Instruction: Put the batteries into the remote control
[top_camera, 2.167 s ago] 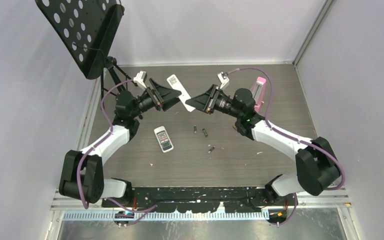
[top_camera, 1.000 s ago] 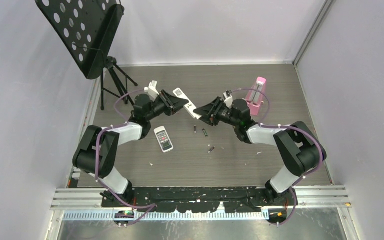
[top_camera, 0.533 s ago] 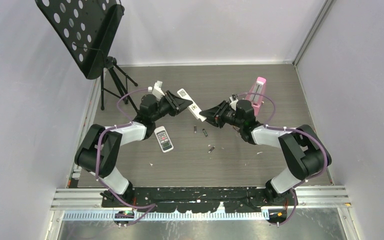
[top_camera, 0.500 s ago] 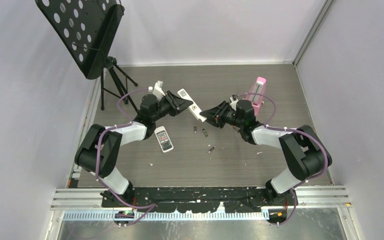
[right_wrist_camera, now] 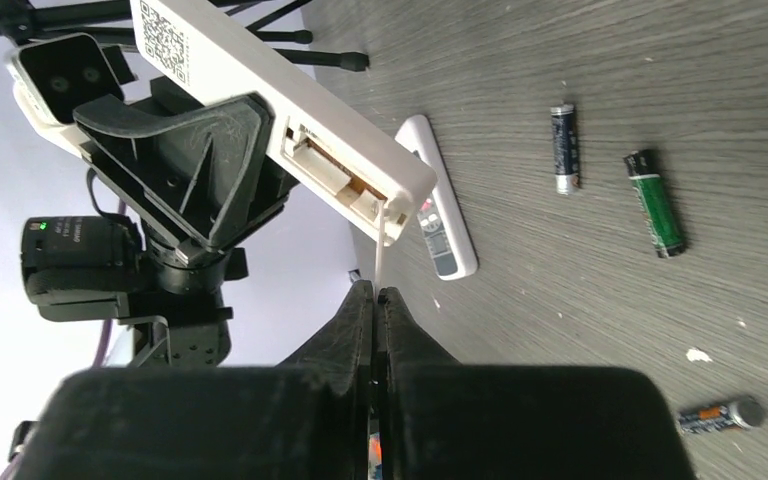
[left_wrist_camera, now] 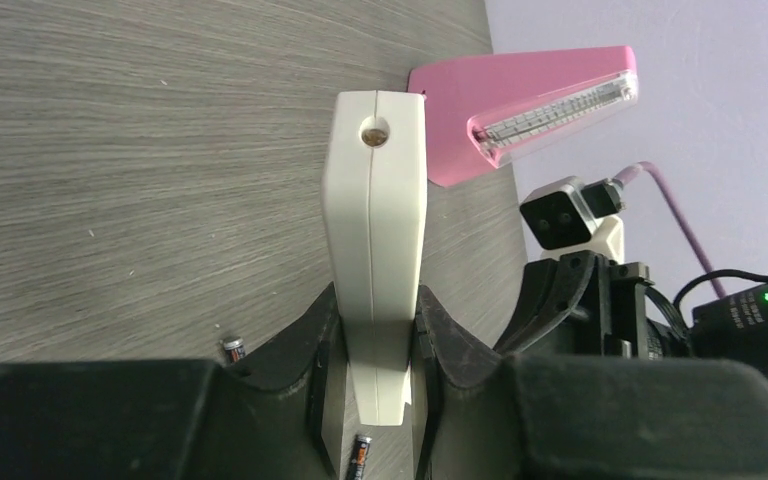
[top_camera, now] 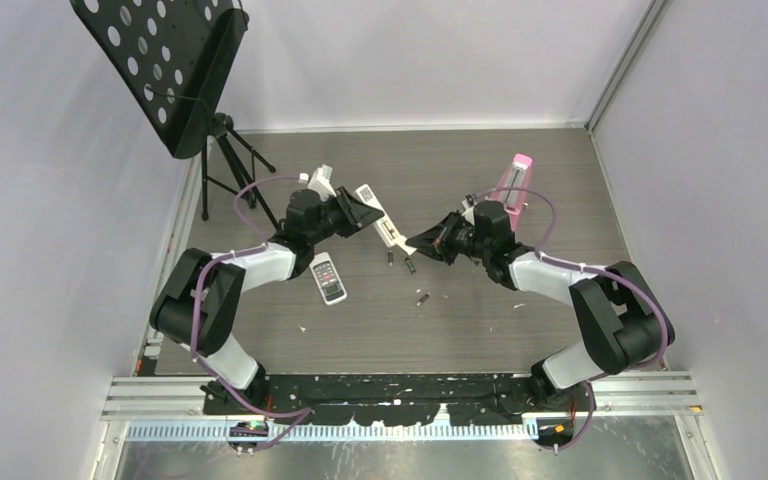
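The left hand point(top_camera: 356, 211) is clamped on a slim white remote point(top_camera: 386, 229), with one of its fingers point(left_wrist_camera: 295, 352) on each broad face near the middle of its length. It holds the remote clear of the desk point(top_camera: 480, 330). The right wrist view shows this remote's back, with a QR label point(right_wrist_camera: 168, 40) at one end and an open battery bay point(right_wrist_camera: 328, 168) at the other.

The right hand point(top_camera: 415, 243) has its fingertips pressed together just off the end with the bay. A thin pale strip point(right_wrist_camera: 379, 262) runs from the remote's end down to the fingertips. Whether they pinch it cannot be told.

The batteries point(top_camera: 391, 259) lie loose on the desk, untouched by either hand. In the top view, two sit side by side directly below where the hands meet, and a third point(top_camera: 422, 297) lies nearer the arm bases.

The remote control point(top_camera: 327, 279) rests flat on the desk with its buttons up, just beside the left forearm and left of the batteries, apart from both hands.

Beyond the right hand stands a pink wedge-shaped object point(top_camera: 513, 180). A black perforated music stand point(top_camera: 160, 70) rises at the desk's far left corner.
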{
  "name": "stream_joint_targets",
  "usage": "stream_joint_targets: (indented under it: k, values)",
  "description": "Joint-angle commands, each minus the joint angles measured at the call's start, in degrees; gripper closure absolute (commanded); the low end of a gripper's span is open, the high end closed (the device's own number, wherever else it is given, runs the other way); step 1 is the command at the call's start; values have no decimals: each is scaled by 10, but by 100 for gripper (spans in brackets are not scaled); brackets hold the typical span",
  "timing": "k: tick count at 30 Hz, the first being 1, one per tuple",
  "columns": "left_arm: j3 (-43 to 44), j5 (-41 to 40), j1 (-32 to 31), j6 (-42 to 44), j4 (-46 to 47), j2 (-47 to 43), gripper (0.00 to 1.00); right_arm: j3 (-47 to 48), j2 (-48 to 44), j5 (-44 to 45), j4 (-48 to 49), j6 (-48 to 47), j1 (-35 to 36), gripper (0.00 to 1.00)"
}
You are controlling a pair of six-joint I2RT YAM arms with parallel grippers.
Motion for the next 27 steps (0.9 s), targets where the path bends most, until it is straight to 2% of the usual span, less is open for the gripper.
stream_joint_targets:
  k: [1,5,9,12,15,19,20,23,27]
  values:
    - [9,-12,-2,46,6,-32,100,6,-51,33,-67,-77,-5,100]
    - [-10,16,-2,97,-7,-57,100,-2,-115,113,-151,-148,-10,100]
    - [-23,77,-2,143,-11,-85,100,-10,-147,190,-230,-197,-11,100]
    - [-29,137,-2,176,-9,-102,100,-22,-135,207,-261,-213,-12,100]
    - [-27,199,-2,202,-20,-120,100,-40,-119,200,-250,-214,-12,100]
    - [-20,239,-2,227,-42,-143,100,-46,-98,210,-264,-222,-12,99]
    - [-19,243,-2,231,-47,-148,100,-46,-93,214,-272,-225,-12,97]
    - [-20,250,-2,233,-41,-160,100,-40,-81,246,-313,-228,-12,81]
    - [-27,246,-2,231,-20,-186,100,-24,-90,302,-363,-254,-12,65]
